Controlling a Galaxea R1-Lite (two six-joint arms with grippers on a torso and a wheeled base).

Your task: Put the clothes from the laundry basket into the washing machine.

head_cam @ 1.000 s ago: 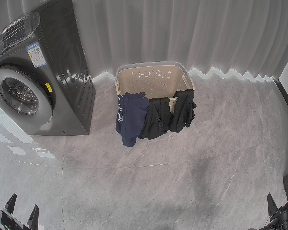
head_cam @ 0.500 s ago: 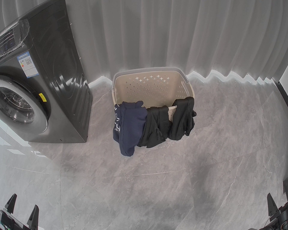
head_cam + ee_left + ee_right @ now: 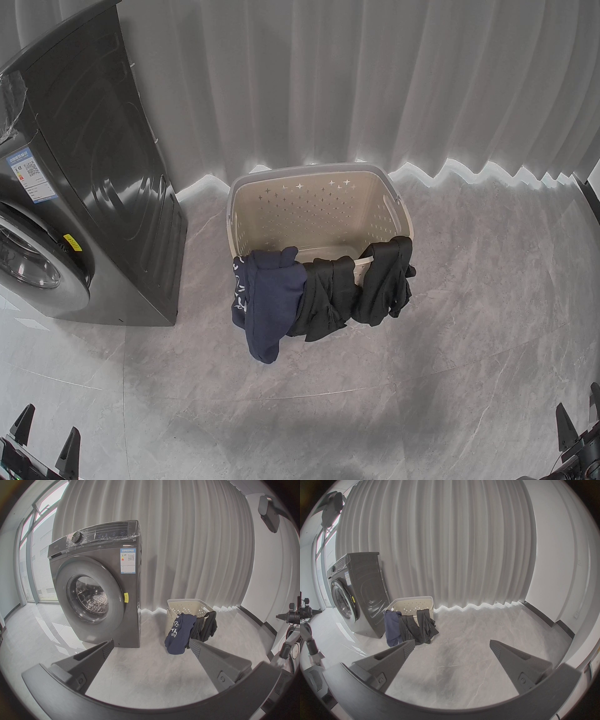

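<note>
A beige laundry basket [image 3: 312, 187] stands on the floor before the curtain. Over its near rim hang a navy garment [image 3: 269, 300] and two black garments [image 3: 325, 297] [image 3: 387, 278]. The dark grey washing machine [image 3: 94, 169] stands to the basket's left, its round door [image 3: 89, 595] shut. My left gripper [image 3: 44, 431] sits low at the near left, open and empty. My right gripper [image 3: 578, 415] is low at the near right, open and empty. Both are far from the basket [image 3: 187, 606] [image 3: 411, 603].
A grey pleated curtain [image 3: 375, 81] runs along the back. Grey tiled floor [image 3: 350, 406] lies bare between me and the basket. A dark skirting edge [image 3: 590, 194] marks the wall at the far right.
The whole head view has shifted: basket and washer sit lower and the washer farther left, so the camera moved closer. The grippers hold their places in the picture.
</note>
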